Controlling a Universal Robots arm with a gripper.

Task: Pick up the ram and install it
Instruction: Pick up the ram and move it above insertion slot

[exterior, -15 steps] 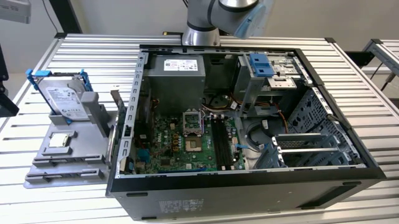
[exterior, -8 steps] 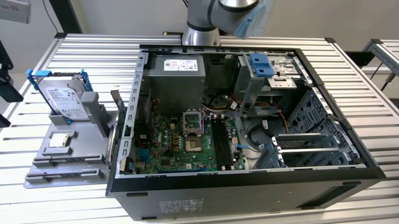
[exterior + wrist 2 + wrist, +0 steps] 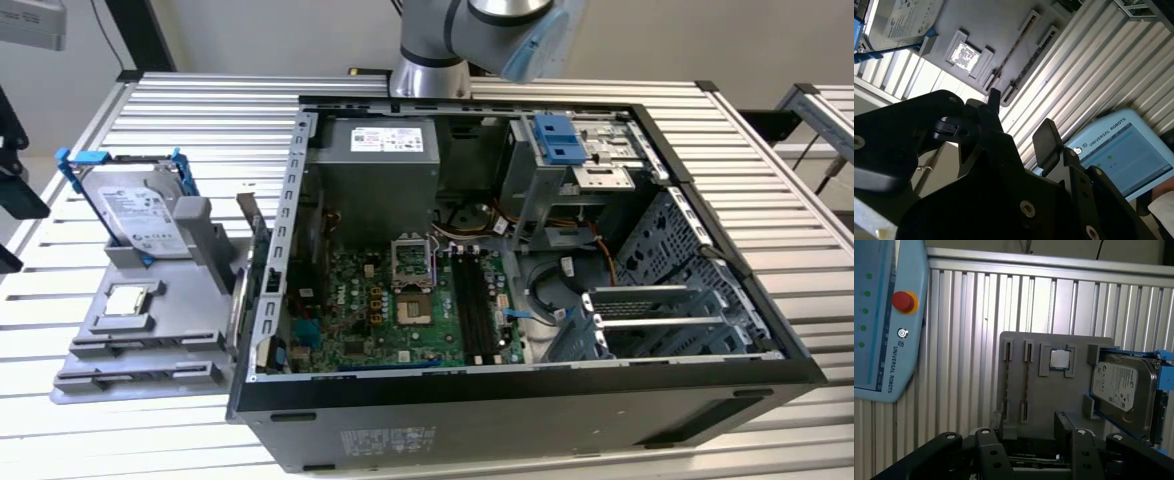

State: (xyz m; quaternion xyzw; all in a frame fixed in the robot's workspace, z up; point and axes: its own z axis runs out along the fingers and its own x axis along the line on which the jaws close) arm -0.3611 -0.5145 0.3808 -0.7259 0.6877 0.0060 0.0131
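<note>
First wrist view: ram (image 3: 1027, 382) just beyond pincer (image 3: 1030, 430)

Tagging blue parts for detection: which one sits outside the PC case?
The blue frame around the hard drive, on the gray fixture at the exterior view's left. The other blue bracket sits inside the case.

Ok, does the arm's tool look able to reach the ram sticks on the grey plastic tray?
Probably yes: the open black tool faces the grey plastic tray, nothing covers the two thin ram sticks, and the silver hard drive sits apart from them.
</note>
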